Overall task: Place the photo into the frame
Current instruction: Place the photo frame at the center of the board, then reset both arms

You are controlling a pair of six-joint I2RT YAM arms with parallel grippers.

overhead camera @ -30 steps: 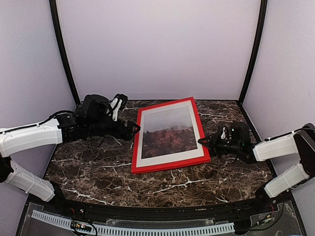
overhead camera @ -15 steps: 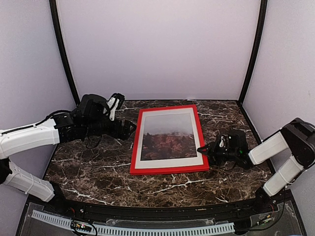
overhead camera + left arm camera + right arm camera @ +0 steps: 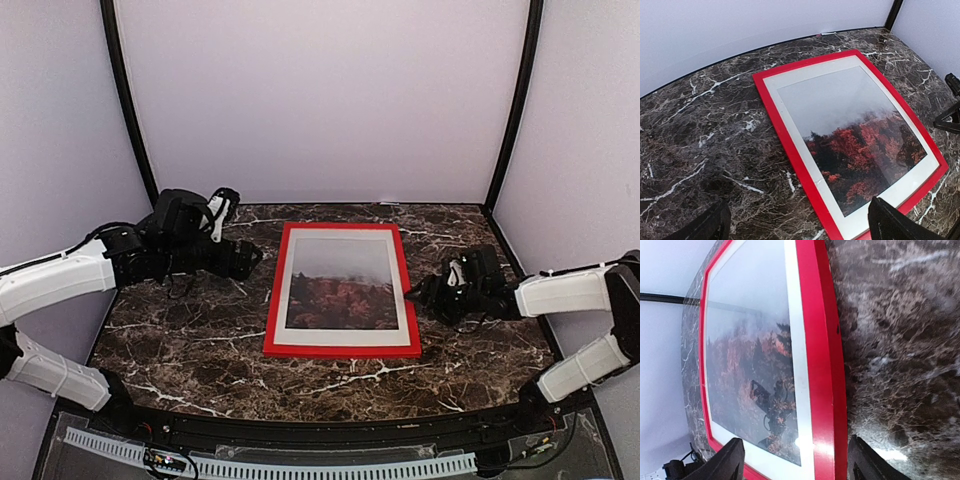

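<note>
The frame (image 3: 275, 300) lies flat on the marble table, red face up, with the photo (image 3: 340, 290) of orange trees under grey mist showing inside its white margin. My right gripper (image 3: 413, 293) is open just off the frame's right rim. In the right wrist view the red rim (image 3: 815, 340) runs between its spread fingers (image 3: 730, 460), and the photo (image 3: 750, 355) sits to the left. My left gripper (image 3: 252, 258) is open, a short way left of the frame and touching nothing. Its wrist view shows the frame (image 3: 775, 115) and photo (image 3: 860, 135) ahead of the wide jaws.
The dark marble table (image 3: 200, 340) is closed in by pale walls at the back and both sides, with black posts (image 3: 128, 110) in the corners. A black rail (image 3: 320, 435) runs along the near edge, where the arm bases stand.
The frame, tipped up and askew in the right gripper's hold a second ago, now lies flat and square. The right gripper has opened and let go. The left gripper drew back slightly left.
</note>
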